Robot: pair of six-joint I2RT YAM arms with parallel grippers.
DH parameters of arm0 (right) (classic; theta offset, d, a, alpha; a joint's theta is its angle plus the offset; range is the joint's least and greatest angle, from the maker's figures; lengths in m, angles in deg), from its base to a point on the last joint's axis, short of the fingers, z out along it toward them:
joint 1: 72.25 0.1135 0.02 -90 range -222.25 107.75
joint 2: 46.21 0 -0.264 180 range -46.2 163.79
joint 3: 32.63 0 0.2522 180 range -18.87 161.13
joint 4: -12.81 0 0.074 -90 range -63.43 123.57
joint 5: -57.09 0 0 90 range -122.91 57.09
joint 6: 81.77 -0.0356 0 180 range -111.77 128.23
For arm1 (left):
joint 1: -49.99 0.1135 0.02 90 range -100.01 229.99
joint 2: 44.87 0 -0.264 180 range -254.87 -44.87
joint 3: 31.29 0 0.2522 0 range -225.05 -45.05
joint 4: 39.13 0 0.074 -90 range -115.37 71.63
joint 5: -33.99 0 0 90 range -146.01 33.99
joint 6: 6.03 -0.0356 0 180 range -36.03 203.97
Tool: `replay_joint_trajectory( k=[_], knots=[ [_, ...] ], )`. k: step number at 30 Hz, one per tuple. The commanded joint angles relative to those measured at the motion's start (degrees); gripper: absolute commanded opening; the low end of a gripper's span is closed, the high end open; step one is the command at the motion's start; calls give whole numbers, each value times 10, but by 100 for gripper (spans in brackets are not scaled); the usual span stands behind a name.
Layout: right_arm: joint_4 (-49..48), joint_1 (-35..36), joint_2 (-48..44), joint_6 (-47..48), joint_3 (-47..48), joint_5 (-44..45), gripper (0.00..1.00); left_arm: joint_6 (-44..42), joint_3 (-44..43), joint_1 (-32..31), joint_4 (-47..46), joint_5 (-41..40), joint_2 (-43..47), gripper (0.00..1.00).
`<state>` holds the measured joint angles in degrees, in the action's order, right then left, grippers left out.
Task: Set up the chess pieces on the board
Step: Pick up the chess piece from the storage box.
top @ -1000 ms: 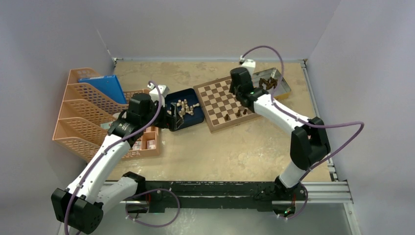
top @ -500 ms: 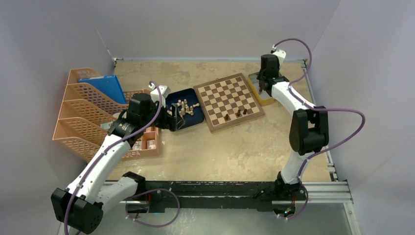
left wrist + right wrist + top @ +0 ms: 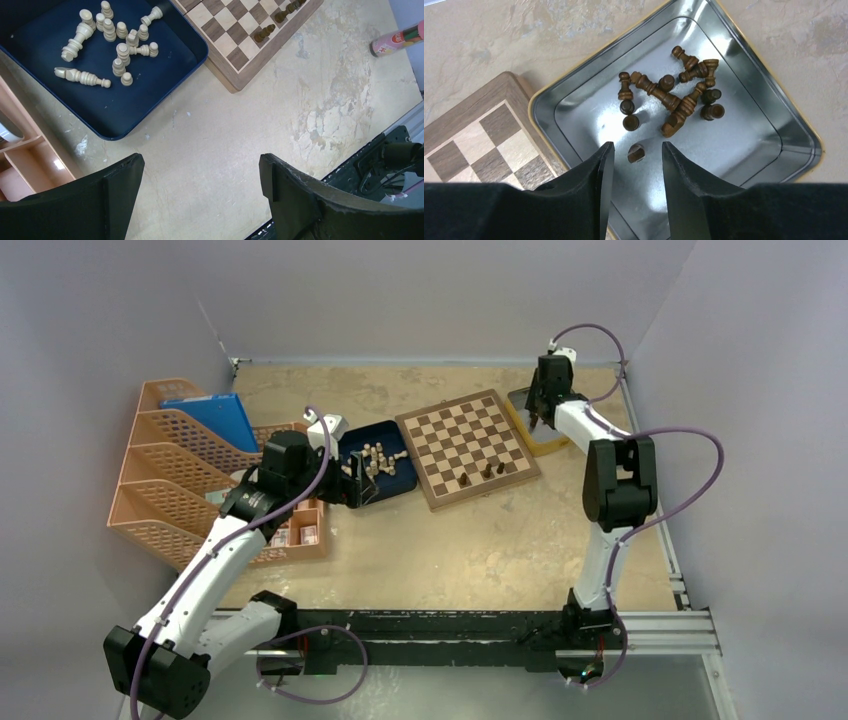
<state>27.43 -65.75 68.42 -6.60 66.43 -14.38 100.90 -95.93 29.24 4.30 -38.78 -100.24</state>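
Barely begun: three dark chess pieces point(image 3: 487, 471) stand on the board point(image 3: 455, 435), along its 5 o'clock edge. The rest lie in the silver tin point(image 3: 774, 115) at its 2 o'clock, under the right jaws, which are narrowly parted and empty. Cream pieces point(image 3: 122, 50) sit in the blue tray point(image 3: 165, 85) at 9 o'clock, the left jaws wide beside it. Overhead, the right arm point(image 3: 620, 480) hides most of the tin, and the placed pieces' kinds are too small to tell.

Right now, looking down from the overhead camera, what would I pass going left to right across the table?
orange file racks → dark blue tray → chessboard → metal tin
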Motion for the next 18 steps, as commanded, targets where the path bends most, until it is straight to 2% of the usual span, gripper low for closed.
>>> replay_joint_trajectory(
  k=[1,18],
  knots=[
    [7,-10,13,25,45,-19,43,0,-5,-3,-15,-4,7,86],
    [28,-24,64,41,63,-64,40,-1,-7,-3,-13,-10,3,86]
  ],
)
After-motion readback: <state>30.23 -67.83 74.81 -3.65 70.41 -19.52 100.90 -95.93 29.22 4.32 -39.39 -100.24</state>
